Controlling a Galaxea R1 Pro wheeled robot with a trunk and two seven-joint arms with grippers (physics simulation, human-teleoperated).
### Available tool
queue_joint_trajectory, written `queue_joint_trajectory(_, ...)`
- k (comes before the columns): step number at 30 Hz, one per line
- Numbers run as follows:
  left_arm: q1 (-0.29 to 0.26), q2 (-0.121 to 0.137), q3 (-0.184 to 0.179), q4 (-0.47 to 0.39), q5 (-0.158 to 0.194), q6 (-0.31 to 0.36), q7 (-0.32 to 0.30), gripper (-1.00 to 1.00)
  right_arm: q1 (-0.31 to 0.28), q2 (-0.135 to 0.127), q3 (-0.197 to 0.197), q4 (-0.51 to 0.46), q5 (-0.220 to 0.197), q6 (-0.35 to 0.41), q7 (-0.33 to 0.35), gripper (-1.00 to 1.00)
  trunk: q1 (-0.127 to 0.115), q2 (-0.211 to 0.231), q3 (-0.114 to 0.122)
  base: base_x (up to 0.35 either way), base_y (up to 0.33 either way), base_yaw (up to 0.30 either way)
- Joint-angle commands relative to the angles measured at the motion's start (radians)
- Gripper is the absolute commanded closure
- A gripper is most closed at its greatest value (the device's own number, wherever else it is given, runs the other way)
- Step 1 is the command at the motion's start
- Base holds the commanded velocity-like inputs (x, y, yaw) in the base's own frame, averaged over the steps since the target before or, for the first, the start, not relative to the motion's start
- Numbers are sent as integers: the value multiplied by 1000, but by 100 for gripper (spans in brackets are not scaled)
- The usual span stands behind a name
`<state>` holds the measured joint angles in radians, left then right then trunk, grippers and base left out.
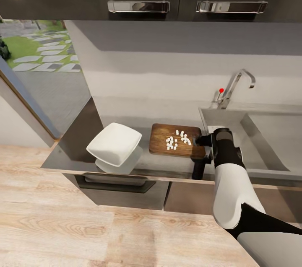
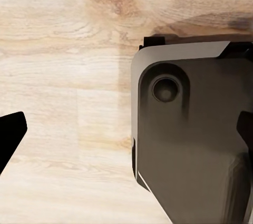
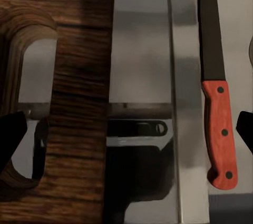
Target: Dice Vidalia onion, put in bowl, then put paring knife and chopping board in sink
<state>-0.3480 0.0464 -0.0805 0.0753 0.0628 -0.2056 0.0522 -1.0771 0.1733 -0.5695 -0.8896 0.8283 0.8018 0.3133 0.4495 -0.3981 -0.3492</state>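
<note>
The paring knife (image 3: 217, 97) is seen lying in the basin of the sink (image 1: 268, 133), beneath the right jaws (image 3: 126, 134), which are spread wide with nothing between them. To the other side of those jaws, the handle-slot end of the chopping board (image 1: 176, 141) is seen on the table (image 1: 75, 149), white diced onion (image 1: 176, 139) scattered on it. Beyond the board stands the bowl (image 1: 114, 143). The left jaws (image 2: 126, 139) are spread over wooden floor (image 2: 63, 50).

No readable text or labels.
</note>
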Motion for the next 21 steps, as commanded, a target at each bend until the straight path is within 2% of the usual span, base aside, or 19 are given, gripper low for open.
queue_joint_trajectory(1,-2,0,-8,4,6,-8,2,-100,-1,1,-4,0,11,1,9,-100,1,-2,-2,0,0,0)
queue_joint_trajectory(21,-2,0,-8,4,6,-8,2,-100,-1,1,-4,6,11,2,7,-100,1,-2,-2,0,0,0)
